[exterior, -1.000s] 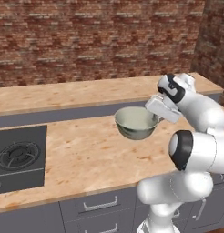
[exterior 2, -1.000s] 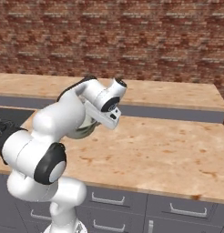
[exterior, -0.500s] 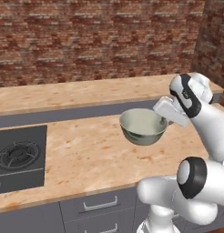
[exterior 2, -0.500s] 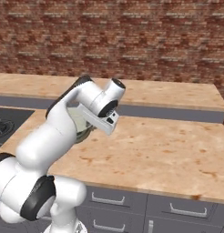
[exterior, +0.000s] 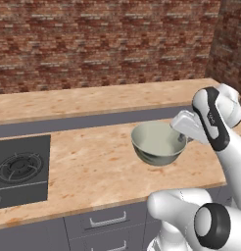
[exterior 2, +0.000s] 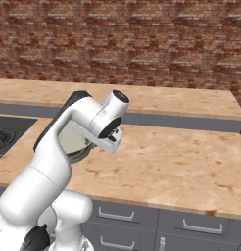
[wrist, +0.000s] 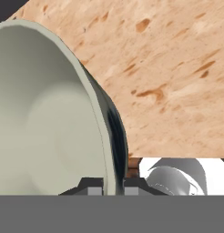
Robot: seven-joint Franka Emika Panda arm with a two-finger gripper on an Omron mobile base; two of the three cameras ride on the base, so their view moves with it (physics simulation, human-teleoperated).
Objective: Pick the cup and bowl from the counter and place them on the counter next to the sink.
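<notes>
- Gripping the bowl point(exterior: 158, 144) by its rim, the gripper point(exterior: 182, 139) has its two fingers clenched on the thin wall at the bowl's right side as the left base view shows it, with the white hand just beyond that rim.
- In the hand view the bowl point(wrist: 50, 113) fills the left half, and its rim runs down between the two dark fingertips point(wrist: 92, 188), one on the off-white inside and the other on the darker outside of the wall.
- The bowl's mouth faces up and is tipped slightly toward the hand in the left base view; being round, it has no clear long axis, and its open face is the widest part.
- Relative to the counter point(exterior: 88, 162), the bowl sits over the front worktop, right of its middle, and it appears lifted clear of the wood, though the gap under its base cannot be judged exactly.
- From the right base view, the bowl point(exterior 2: 72, 143) is mostly hidden behind the white arm and the hand; a pale curved part of it shows left of the gripper point(exterior 2: 91, 141), above the counter point(exterior 2: 181, 162).
- A black stove top point(exterior: 20, 169) is set into the counter well to the left of the bowl, and a brick wall point(exterior: 103, 44) rises behind the counter's raised back ledge.
</notes>
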